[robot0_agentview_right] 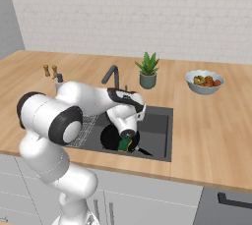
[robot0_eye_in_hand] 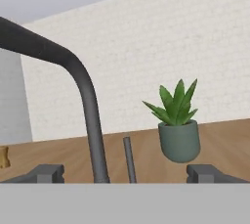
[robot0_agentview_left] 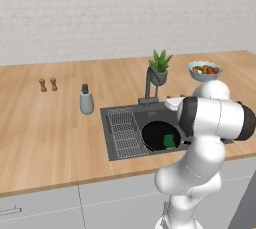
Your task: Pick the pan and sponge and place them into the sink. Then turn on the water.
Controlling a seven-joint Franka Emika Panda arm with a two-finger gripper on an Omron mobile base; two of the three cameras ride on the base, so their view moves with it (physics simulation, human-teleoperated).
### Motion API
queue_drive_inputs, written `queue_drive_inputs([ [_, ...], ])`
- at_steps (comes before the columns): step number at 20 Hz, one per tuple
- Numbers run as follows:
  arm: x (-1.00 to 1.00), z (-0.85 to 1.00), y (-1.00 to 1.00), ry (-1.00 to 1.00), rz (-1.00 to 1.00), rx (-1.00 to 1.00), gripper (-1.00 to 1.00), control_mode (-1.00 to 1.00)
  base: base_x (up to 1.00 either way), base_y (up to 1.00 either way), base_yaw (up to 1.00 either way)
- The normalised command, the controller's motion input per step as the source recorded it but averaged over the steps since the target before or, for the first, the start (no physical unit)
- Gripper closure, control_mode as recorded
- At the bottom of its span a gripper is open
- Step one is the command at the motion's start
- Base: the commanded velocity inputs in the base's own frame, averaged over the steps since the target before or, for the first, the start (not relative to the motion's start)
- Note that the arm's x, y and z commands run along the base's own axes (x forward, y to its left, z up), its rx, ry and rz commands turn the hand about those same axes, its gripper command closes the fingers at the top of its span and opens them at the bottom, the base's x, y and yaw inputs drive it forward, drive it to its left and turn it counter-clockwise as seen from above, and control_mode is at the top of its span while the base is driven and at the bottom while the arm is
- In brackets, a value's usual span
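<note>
A: Right up close, the pincer (robot0_eye_in_hand: 125,176) has its two dark tips spread far apart, released, with nothing between them. Just past them rises the dark faucet (robot0_eye_in_hand: 88,105), its thin lever standing upright beside it at about one o'clock.

B: Any writing anywhere? A brand, a label?

A: None that I can read. The grey soap bottle (robot0_agentview_left: 86,100) looks plain, and the wall is bare pale brick.

B: Where are the task things?

A: The pan (robot0_agentview_left: 157,134) lies flat in the sink (robot0_agentview_left: 112,138), and the green sponge (robot0_agentview_left: 170,140) rests on it, toward the pan's four o'clock in the left base view. The ribbed rack takes the sink's nine o'clock side. From the right base view, the sponge (robot0_agentview_right: 124,144) shows just below the wrist, with the pan's handle pointing off to four o'clock.

B: And the surface?

A: A light wood counter (robot0_agentview_left: 45,133), long planks, over grey cabinet fronts. At the faucet's one o'clock stands a potted plant (robot0_agentview_left: 159,68) in a grey-green pot. Farther right, at two o'clock from the sink, is a bowl of fruit (robot0_agentview_left: 204,70). Away at the sink's ten o'clock, two small wooden shakers (robot0_agentview_left: 48,84) stand side by side, well apart from the bottle.

B: Water running?

A: I cannot tell from these views.
</note>
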Motion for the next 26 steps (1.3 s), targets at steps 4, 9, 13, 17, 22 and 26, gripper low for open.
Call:
queue_drive_inputs([
  [4, 0.39, 0.00, 0.04, 0.00, 0.10, 0.00, -1.00, -1.00, 0.00, 0.00, 0.00],
  [9, 0.33, -0.09, 0.08, -0.01, 0.01, 0.00, -1.00, -1.00, 0.00, 0.00, 0.00],
  [13, 0.34, -0.09, 0.10, -0.03, 0.00, 0.00, -1.00, -1.00, 0.00, 0.00, 0.00],
  [17, 0.23, -0.19, 0.14, -0.05, 0.00, 0.00, -1.00, -1.00, 0.00, 0.00, 0.00],
  [22, 0.15, -0.14, 0.00, -0.06, 0.00, 0.00, -1.00, -1.00, 0.00, 0.00, 0.00],
  [26, 0.13, -0.03, 0.00, -0.04, 0.00, 0.00, -1.00, -1.00, 0.00, 0.00, 0.00],
])
